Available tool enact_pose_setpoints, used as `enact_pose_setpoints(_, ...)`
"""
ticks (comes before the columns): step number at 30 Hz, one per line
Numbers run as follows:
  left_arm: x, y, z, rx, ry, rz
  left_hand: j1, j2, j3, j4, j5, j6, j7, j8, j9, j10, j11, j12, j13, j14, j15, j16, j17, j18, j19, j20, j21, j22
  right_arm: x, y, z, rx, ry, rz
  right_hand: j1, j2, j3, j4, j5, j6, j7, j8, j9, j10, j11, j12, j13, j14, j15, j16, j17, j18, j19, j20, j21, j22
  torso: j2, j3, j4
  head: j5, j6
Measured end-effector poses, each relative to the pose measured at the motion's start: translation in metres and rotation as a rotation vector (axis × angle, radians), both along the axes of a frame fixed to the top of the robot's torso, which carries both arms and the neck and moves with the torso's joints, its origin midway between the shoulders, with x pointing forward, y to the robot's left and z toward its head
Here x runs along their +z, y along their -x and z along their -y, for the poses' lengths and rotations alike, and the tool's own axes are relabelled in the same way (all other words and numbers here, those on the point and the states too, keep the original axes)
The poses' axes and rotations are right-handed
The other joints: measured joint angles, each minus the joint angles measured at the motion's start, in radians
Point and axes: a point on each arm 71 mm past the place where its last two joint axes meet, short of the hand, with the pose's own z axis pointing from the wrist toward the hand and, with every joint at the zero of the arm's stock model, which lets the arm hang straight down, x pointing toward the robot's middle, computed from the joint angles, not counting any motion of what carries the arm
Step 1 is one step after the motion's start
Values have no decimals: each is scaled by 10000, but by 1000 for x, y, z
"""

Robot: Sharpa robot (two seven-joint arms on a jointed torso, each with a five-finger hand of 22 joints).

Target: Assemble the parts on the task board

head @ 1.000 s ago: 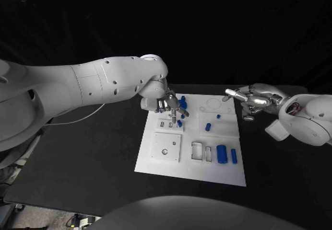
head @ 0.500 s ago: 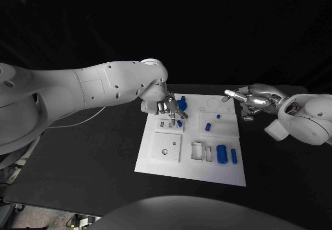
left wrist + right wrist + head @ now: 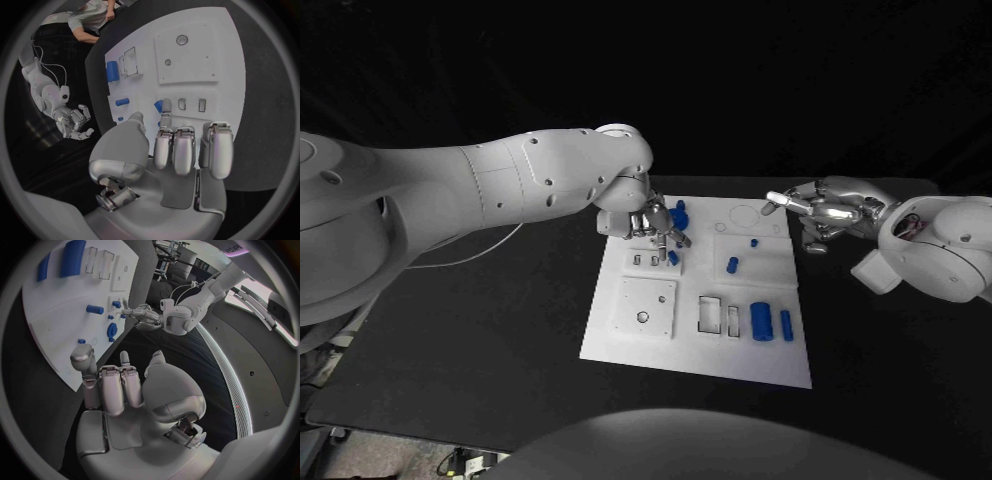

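The white task board (image 3: 646, 325) lies mid-table with several blue parts on it. My left hand (image 3: 653, 221) hovers low over the board's far left area, holding nothing. One outstretched fingertip (image 3: 165, 106) is right beside a small blue part (image 3: 157, 106), also seen as the small blue part (image 3: 672, 257) in the head view; contact cannot be told. A taller blue part (image 3: 681, 214) stands just right of the hand. My right hand (image 3: 819, 213) hangs off the board's far right corner, fingers loosely apart and empty.
A blue cylinder (image 3: 733, 265) and a tiny blue part (image 3: 753, 242) sit mid-board. A large blue block (image 3: 762, 320) and a slim blue part (image 3: 788, 325) lie at the near right, beside two rectangular slots (image 3: 713, 313). A square plate (image 3: 648, 304) covers the near left.
My left arm has turned a little and its hand has shifted slightly toward the board's near edge. The right hand and the parts have stayed in place.
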Motion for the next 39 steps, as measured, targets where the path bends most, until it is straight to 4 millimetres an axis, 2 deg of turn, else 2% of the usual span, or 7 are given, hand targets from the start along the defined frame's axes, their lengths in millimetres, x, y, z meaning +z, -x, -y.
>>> enact_pose_setpoints(2,0,-1,1,4,-14,4,77,35,26,-26,-270,0,0,-34,52,0,0,0,0,0,0,0,0,0,0,0,0,0,0,0,0,5,9,-18,126,-45,2,-59,0,0,0,0,0,-4,4,0,2,0,0,0,0,1,-25,-25,-11,0,0,0,0,-2,0)
enact_pose_setpoints(4,-1,-2,1,17,-34,8,92,50,26,-26,-345,0,0,-34,62,0,0,0,0,0,0,0,0,0,0,0,0,0,0,0,0,14,18,-39,163,-57,2,-59,0,0,0,0,0,-17,17,0,4,0,1,0,-1,1,-36,-36,-12,0,0,0,-1,-2,0)
enact_pose_setpoints(24,-5,-4,0,58,-173,18,167,45,73,-72,-384,1,0,-90,98,0,0,0,-1,0,0,0,-3,-1,0,0,0,-1,-1,0,0,62,88,-172,276,-40,31,-88,-1,0,0,0,-3,-75,-12,-54,4,-94,-23,-60,-2,1,-143,-1,-125,-3,1,1,2,42,0)
enact_pose_setpoints(29,-7,-3,2,34,-179,-2,232,110,135,-76,-384,1,0,-89,134,0,0,0,-1,0,0,0,-4,-1,0,0,-37,-1,-2,0,0,85,104,-206,289,-27,31,-87,-1,0,0,-1,-4,-78,-13,-54,4,-126,-19,-60,-3,1,-148,-6,-166,-3,0,1,-2,64,0)
enact_pose_setpoints(31,-8,-3,2,27,-180,-20,285,164,156,-96,-383,1,0,-130,155,0,0,0,-1,0,0,0,-3,0,0,0,-59,-1,-2,0,0,93,109,-219,290,-26,45,-101,-1,0,0,-1,-4,-78,-13,-54,4,-144,-2,-60,-3,1,-179,-36,-199,-3,0,1,-2,65,0)
enact_pose_setpoints(35,-10,-2,3,20,-184,-43,352,97,180,-121,-335,1,0,-130,174,0,0,0,-1,0,0,0,-4,-1,0,0,-75,-1,-2,0,0,105,120,-248,315,-1,58,-114,-1,36,36,-1,6,-78,-12,-53,4,-144,-2,-102,-4,1,-215,0,-199,-4,-1,1,-2,44,0)
enact_pose_setpoints(39,-11,-2,3,9,-185,-66,390,136,238,-123,-300,1,0,-130,191,0,0,0,-1,0,0,0,-4,0,0,0,-74,0,-3,0,1,109,135,-274,357,-41,57,-114,25,36,36,-1,5,-88,-19,-80,4,-184,-30,-102,-4,0,-251,-36,-245,-4,0,0,-2,38,0)
